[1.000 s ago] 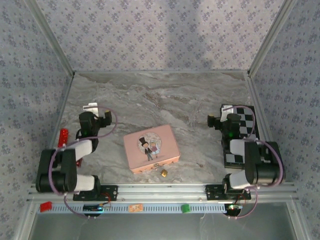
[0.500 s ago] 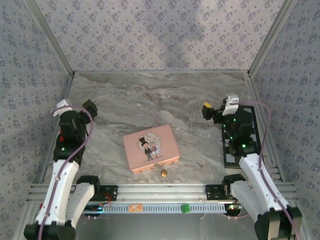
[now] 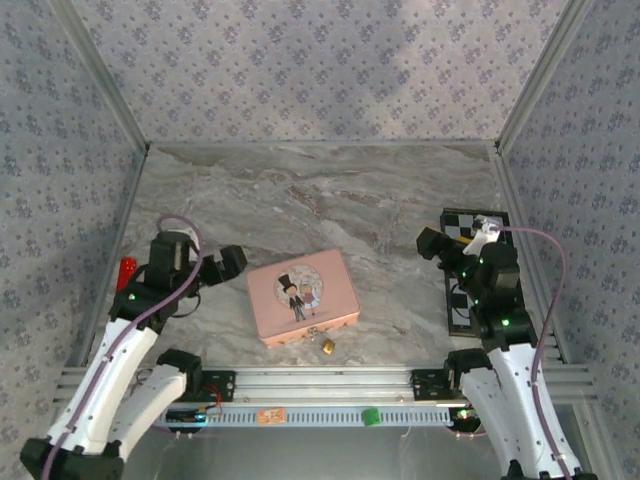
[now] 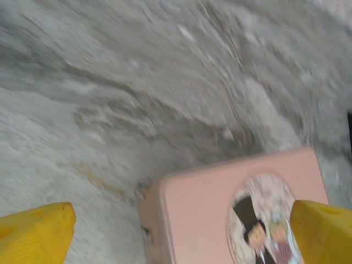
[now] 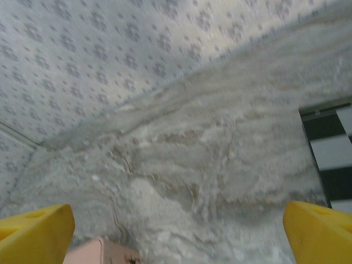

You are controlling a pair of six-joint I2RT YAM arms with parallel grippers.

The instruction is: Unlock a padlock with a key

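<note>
Arms up and reaching: both robot arms have unfolded from their rest poses within the last second. The left pincer (image 3: 225, 264) has swung in from the left of the overhead frame to hover just beside the pink tin (image 3: 303, 296). The right pincer (image 3: 431, 244) hangs over the checkered board (image 3: 457, 221) at the right. Each pincer is spread wide and empty, its yellow fingertips far apart in the wrist views with nothing between them. The padlock (image 3: 327, 346), a tiny brass speck, lies on the marble tabletop (image 3: 330, 190) at lower centre, just under the tin's near edge and untouched. A red object (image 3: 127, 270) sits at the far left; no key can be picked out. The unlocking looks barely begun, with the approach only now under way.
</note>
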